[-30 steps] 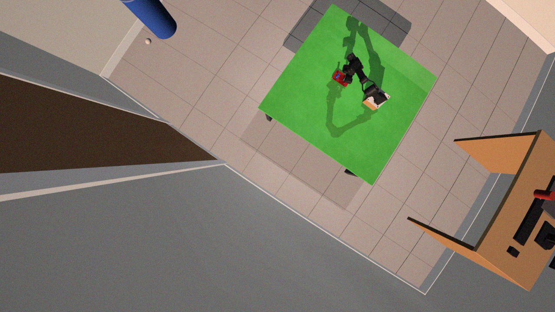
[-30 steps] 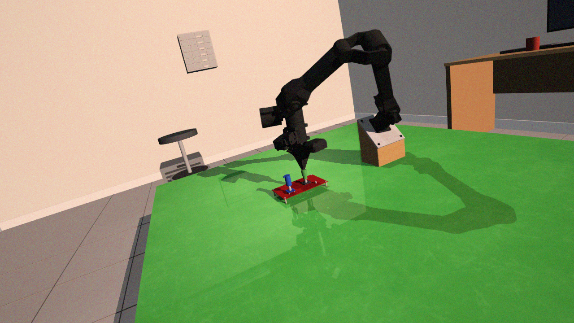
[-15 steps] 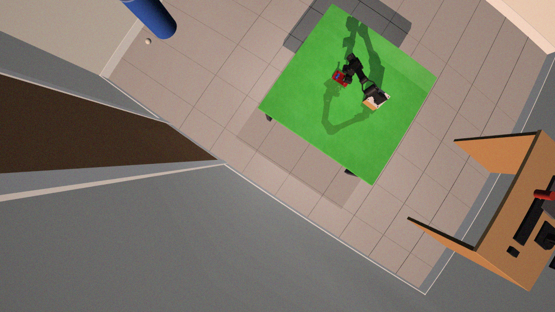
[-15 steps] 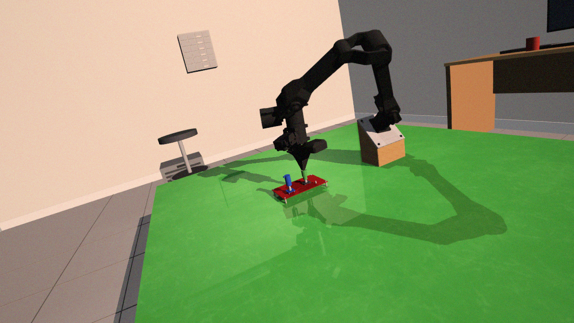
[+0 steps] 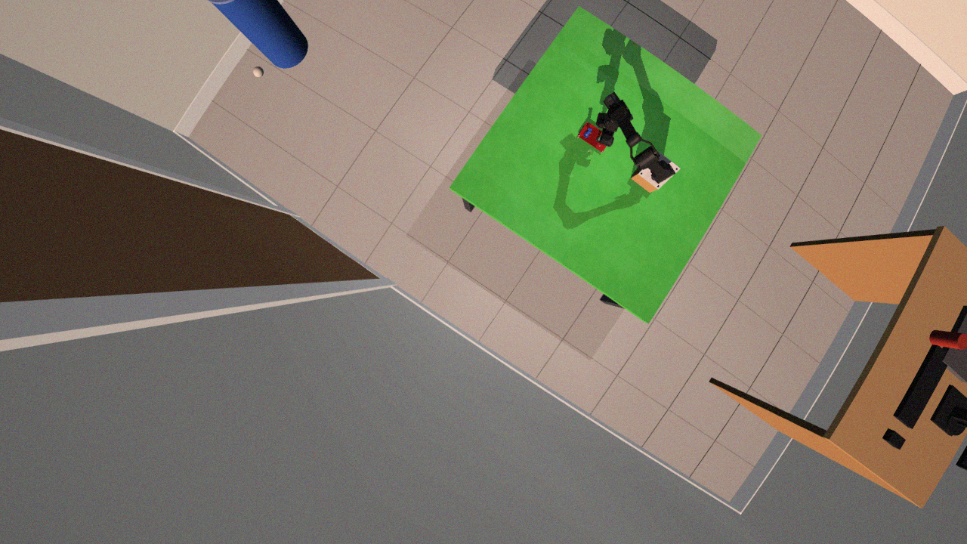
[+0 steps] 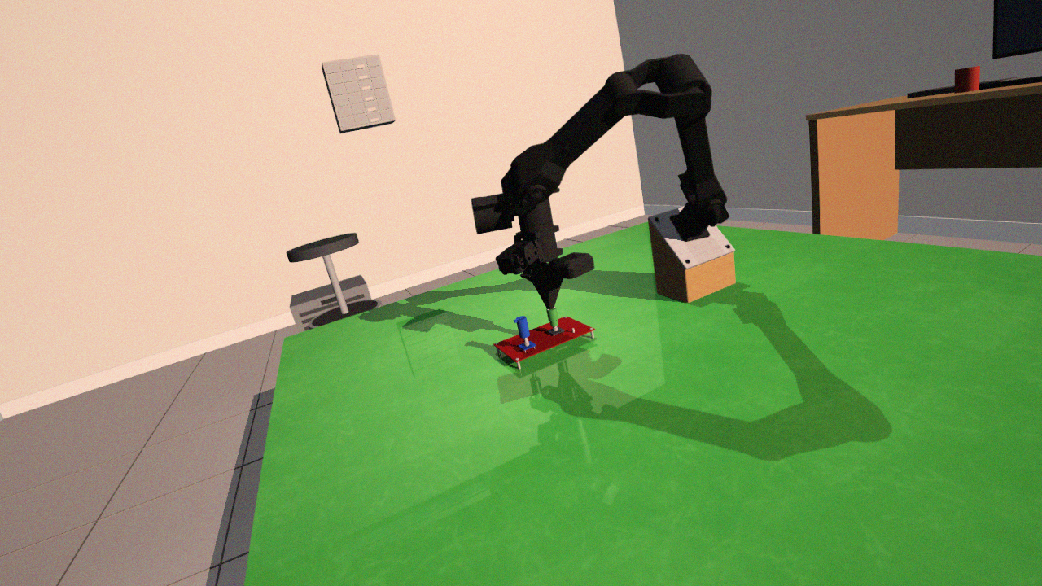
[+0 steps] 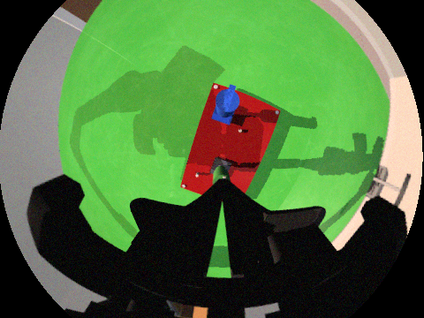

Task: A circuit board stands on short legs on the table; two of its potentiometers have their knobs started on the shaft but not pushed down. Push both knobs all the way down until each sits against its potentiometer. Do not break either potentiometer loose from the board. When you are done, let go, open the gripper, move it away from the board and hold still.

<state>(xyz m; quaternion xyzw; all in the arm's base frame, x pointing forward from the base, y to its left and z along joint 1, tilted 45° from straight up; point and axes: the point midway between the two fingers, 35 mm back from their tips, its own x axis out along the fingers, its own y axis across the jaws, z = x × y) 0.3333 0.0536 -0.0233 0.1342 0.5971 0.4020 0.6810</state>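
Note:
The red circuit board (image 5: 595, 143) (image 6: 540, 343) (image 7: 205, 141) stands on short legs on the green table. The blue knob (image 6: 522, 327) (image 7: 228, 101) stands upright, with pale shaft showing between it and its blue potentiometer (image 6: 527, 347) (image 7: 222, 118). The green knob (image 6: 553, 318) (image 7: 219, 174) stands over the dark potentiometer (image 7: 219, 163), also with a little pale shaft showing below it in the exterior view. My gripper (image 6: 551, 307) (image 7: 223, 183) is shut with nothing between its fingers. It points down, its tips at the top of the green knob and partly hiding it in the wrist view.
The arm's base block (image 5: 647, 182) (image 6: 710, 275) stands on the green table (image 5: 608, 250) (image 6: 655, 495), behind and right of the board in the exterior view. Small pale pins (image 7: 240, 131) (image 7: 197, 175) stand up from the board. A stool (image 6: 324, 247) and a desk (image 6: 855, 174) stand beyond the table.

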